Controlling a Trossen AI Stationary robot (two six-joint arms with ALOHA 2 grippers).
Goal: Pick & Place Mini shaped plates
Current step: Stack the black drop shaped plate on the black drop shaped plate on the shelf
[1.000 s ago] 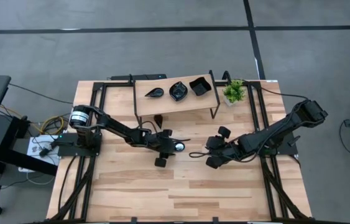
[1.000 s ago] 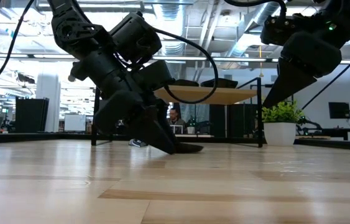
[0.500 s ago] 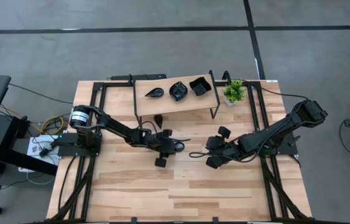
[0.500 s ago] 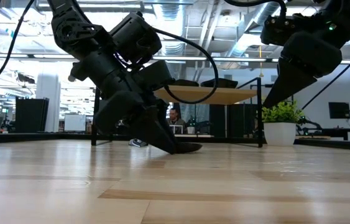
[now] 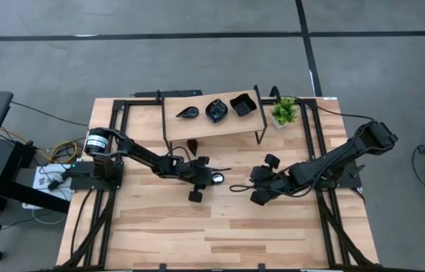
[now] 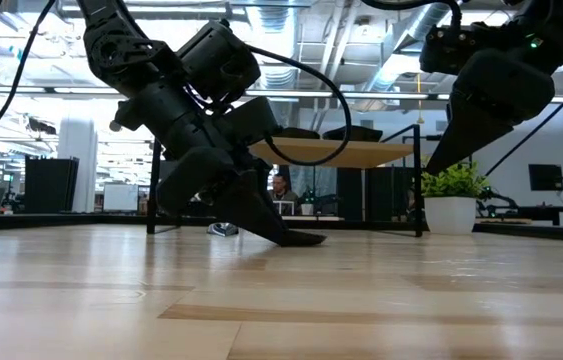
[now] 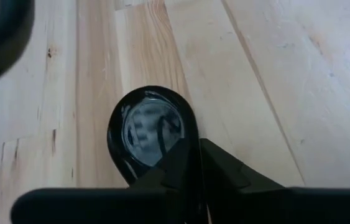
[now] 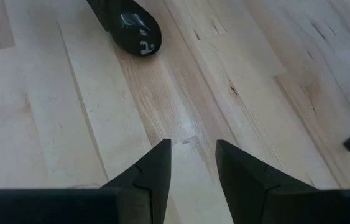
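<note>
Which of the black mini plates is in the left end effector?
The round-ended plate lying on the table, apart from the three on the raised shelf. The left end effector has its fingers pinched on that plate's rim.

A glossy black teardrop plate [image 5: 217, 178] lies flat on the wooden table near its middle, its rounded end mirroring the ceiling lights. In the left wrist view the same plate [image 7: 151, 133] shows a shallow, shiny bowl, its narrow end pinched between dark fingers [image 7: 181, 168]. From table height it [image 6: 301, 238] appears as a thin dark sliver resting on the wood. Three more black plates sit in a row on a raised wooden shelf at the table's far side: a leaf-shaped one [image 5: 188, 112], a scalloped round one [image 5: 216, 110] and a square one [image 5: 242, 105], set slightly apart.
</note>
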